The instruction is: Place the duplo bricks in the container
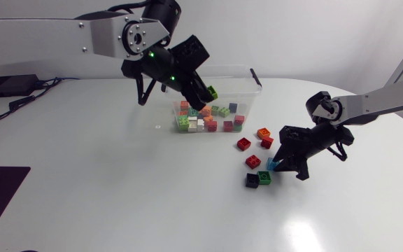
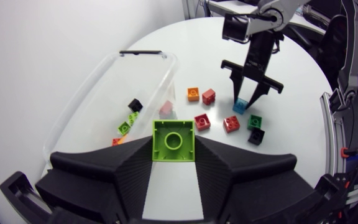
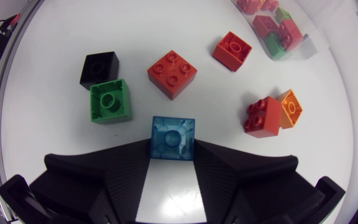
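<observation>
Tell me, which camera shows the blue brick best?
The right wrist view: the blue brick is big and close, right between the jaws. The head and left wrist views show it only small and far away.

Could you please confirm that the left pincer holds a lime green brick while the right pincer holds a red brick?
Not quite: the right pincer holds a blue brick, not a red one, as the right wrist view shows. The left pincer does hold a lime green brick.
</observation>
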`<action>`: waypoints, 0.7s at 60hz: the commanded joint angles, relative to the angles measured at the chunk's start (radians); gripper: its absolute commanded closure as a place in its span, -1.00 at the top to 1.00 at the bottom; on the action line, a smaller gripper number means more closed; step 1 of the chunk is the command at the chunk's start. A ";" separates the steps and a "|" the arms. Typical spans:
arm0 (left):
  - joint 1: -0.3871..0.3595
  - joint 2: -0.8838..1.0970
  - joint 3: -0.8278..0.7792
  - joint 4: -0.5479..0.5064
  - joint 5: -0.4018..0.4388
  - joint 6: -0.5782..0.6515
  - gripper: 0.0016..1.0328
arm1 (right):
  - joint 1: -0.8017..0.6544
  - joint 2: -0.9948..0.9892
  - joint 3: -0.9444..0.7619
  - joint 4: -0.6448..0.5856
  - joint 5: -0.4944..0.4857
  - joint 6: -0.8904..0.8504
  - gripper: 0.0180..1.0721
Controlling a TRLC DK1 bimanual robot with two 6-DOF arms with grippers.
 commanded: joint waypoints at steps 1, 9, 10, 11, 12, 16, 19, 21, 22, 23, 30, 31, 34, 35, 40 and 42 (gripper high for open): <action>0.019 0.029 0.058 0.029 0.009 -0.046 -0.40 | -0.002 0.016 0.026 -0.035 0.004 -0.037 -0.54; 0.050 0.091 0.128 0.050 0.009 -0.084 -0.40 | -0.003 -0.044 0.029 -0.103 0.001 -0.034 -0.54; 0.051 0.098 0.136 0.050 0.009 -0.084 -0.40 | -0.003 -0.054 0.030 -0.112 0.000 -0.034 -0.54; 0.056 0.109 0.145 0.057 0.009 -0.087 -0.40 | -0.005 -0.068 0.032 -0.126 -0.005 -0.033 -0.54; 0.057 0.112 0.147 0.058 0.009 -0.089 -0.39 | -0.005 -0.085 0.032 -0.138 -0.009 -0.031 -0.54; 0.067 0.151 0.185 0.076 0.006 -0.112 -0.39 | -0.005 -0.145 0.036 -0.167 -0.023 -0.014 -0.54; 0.076 0.178 0.213 0.093 -0.002 -0.132 -0.38 | -0.002 -0.179 0.041 -0.180 -0.034 0.000 -0.54; 0.080 0.200 0.240 0.093 -0.012 -0.144 -0.37 | 0.003 -0.202 0.049 -0.193 -0.045 0.009 -0.54; 0.083 0.209 0.251 0.093 -0.014 -0.149 -0.37 | 0.004 -0.208 0.052 -0.198 -0.049 0.015 -0.54; 0.085 0.210 0.254 0.093 -0.015 -0.152 -0.37 | 0.006 -0.212 0.053 -0.200 -0.051 0.018 -0.54; 0.100 0.289 0.345 0.096 -0.054 -0.182 -0.31 | 0.052 -0.285 0.093 -0.216 -0.077 0.108 -0.54; 0.102 0.293 0.352 0.098 -0.058 -0.185 -0.30 | 0.056 -0.289 0.098 -0.216 -0.078 0.115 -0.54; 0.103 0.309 0.368 0.109 -0.081 -0.191 -0.11 | 0.076 -0.306 0.113 -0.216 -0.088 0.145 -0.54; 0.103 0.310 0.368 0.109 -0.083 -0.193 -0.08 | 0.078 -0.306 0.115 -0.216 -0.088 0.148 -0.54; 0.111 0.319 0.378 0.144 -0.114 -0.210 0.72 | 0.119 -0.324 0.162 -0.195 -0.097 0.239 -0.54; 0.113 0.318 0.378 0.149 -0.121 -0.210 0.81 | 0.128 -0.327 0.176 -0.180 -0.098 0.270 -0.54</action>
